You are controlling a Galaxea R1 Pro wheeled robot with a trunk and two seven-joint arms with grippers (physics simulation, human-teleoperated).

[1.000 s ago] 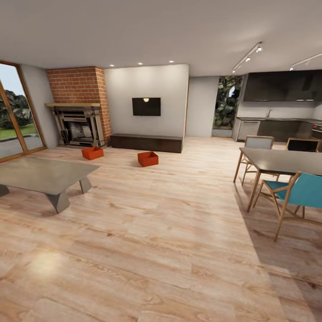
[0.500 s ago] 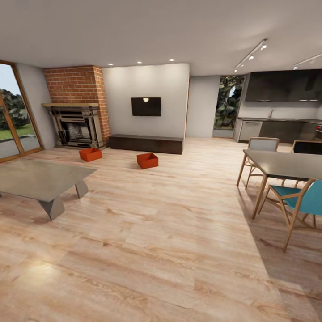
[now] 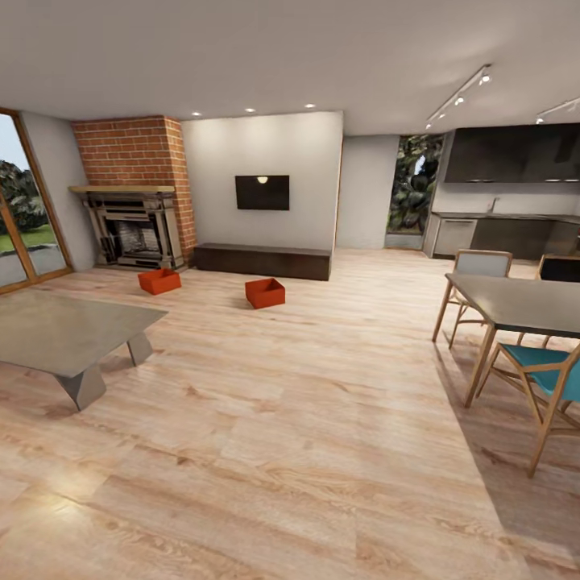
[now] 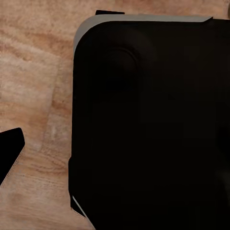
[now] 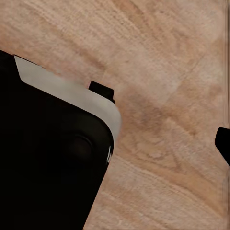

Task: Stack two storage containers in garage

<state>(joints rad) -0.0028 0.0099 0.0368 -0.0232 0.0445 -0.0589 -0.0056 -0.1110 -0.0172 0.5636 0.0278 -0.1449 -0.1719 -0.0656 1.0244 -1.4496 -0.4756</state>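
Two orange-red rectangular open-top plastic storage containers are noted on the light wood plank floor of the living room, far ahead in the head view: the left container lies near the front of the red brick fireplace, and the right container lies just before the long dark low cabinet, below the wall-mounted black television; the two are well apart. Taken from left to right, a risk of collision is judged at the grey low angular table, whose near corner juts towards the open path, should the base be steered wide to that side; the middle of the floor is seen open; on the right, the dark dining table and the teal-seated wooden chair are judged a like hazard. Neither container has yet been reached, and the garage is not seen. A further risk is judged in the planks' smooth finish, on which a bin may slide when pressed from the sides. In both wrist views only dark robot bodywork and planks are made out; whether the left gripper and the right gripper are spread or closed cannot be told.
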